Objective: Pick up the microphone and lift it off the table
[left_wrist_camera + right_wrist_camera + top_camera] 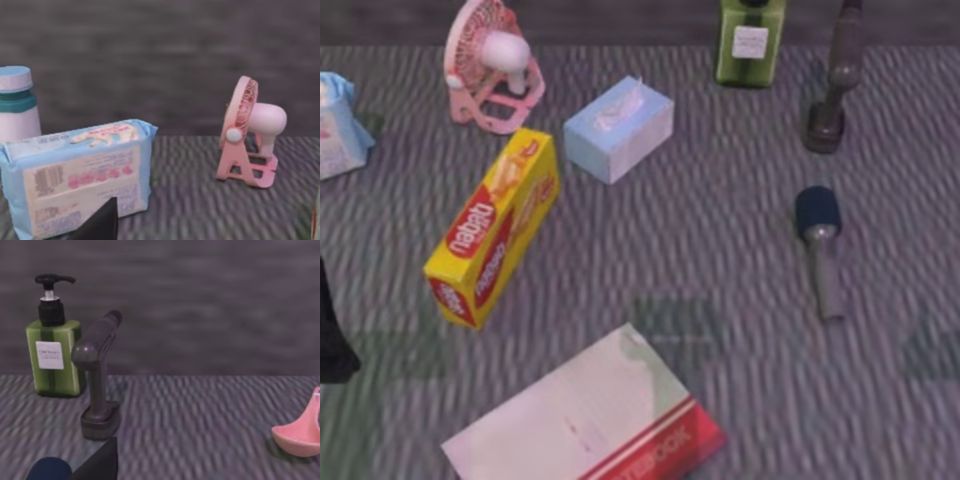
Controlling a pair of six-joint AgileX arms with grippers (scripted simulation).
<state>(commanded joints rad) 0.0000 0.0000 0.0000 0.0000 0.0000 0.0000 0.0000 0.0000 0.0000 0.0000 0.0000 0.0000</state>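
The microphone (821, 250) lies flat on the table (720, 230) at the right, navy head toward the back, grey handle toward the front. In the right wrist view its navy head (47, 470) shows just beside one dark finger (102, 462) of my right gripper (145, 472), which stands open and empty, short of the mic. The right arm is outside the top view. My left gripper (200, 232) is parked at the table's left edge, open and empty, one dark finger (102, 222) showing.
A dark brown post (835, 90) and a green pump bottle (750, 40) stand behind the microphone. A yellow box (495, 228), blue tissue box (618, 128), pink fan (490, 65), notebook (590, 420) and blue wipes pack (335, 125) fill the left and middle.
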